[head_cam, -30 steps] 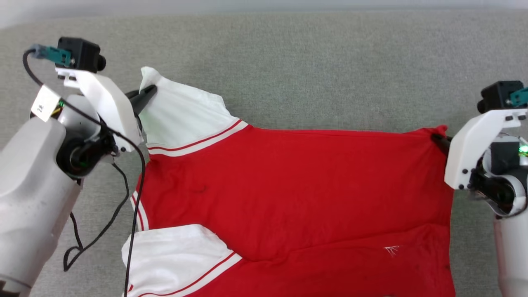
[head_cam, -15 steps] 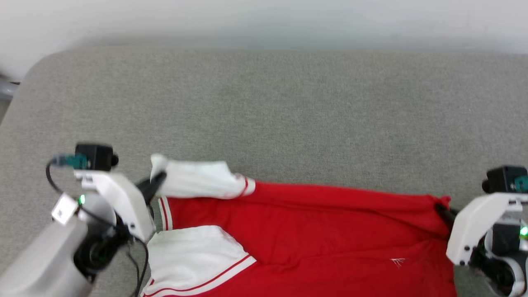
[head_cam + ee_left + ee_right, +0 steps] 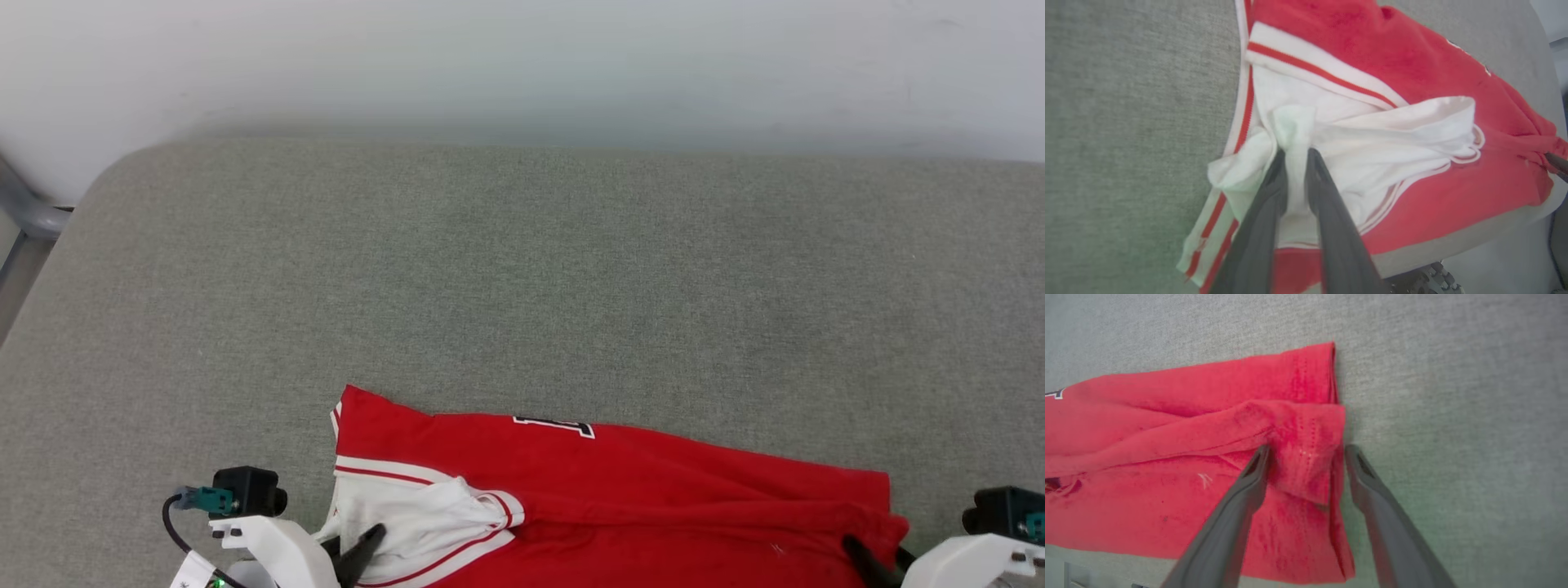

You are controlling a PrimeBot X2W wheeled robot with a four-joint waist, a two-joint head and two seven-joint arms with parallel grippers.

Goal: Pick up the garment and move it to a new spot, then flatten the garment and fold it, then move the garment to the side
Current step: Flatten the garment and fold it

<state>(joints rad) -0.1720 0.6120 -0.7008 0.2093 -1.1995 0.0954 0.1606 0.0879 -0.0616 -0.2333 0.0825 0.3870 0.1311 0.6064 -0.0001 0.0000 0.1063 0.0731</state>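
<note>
Head: jersey (image 3: 653,482) doubled over on counter (image 3: 522,269), stretched between L pincer (image 3: 371,537) and R pincer (image 3: 857,549), one at each end.
L wrist: L pincer narrow, pinching bunched white sleeve (image 3: 1392,134); red body beyond tips and to the right.
R wrist: R pincer wide, hem fold (image 3: 1306,457) loose between fingers, rest of jersey off to the left.

Reaches in low from both near corners. Straddles a white fold of the garment (image 3: 1412,73) with the left claw (image 3: 1296,153), fingers narrowly apart, grip unclear. Holds the right claw (image 3: 1307,449) spread wide across its red hem.
</note>
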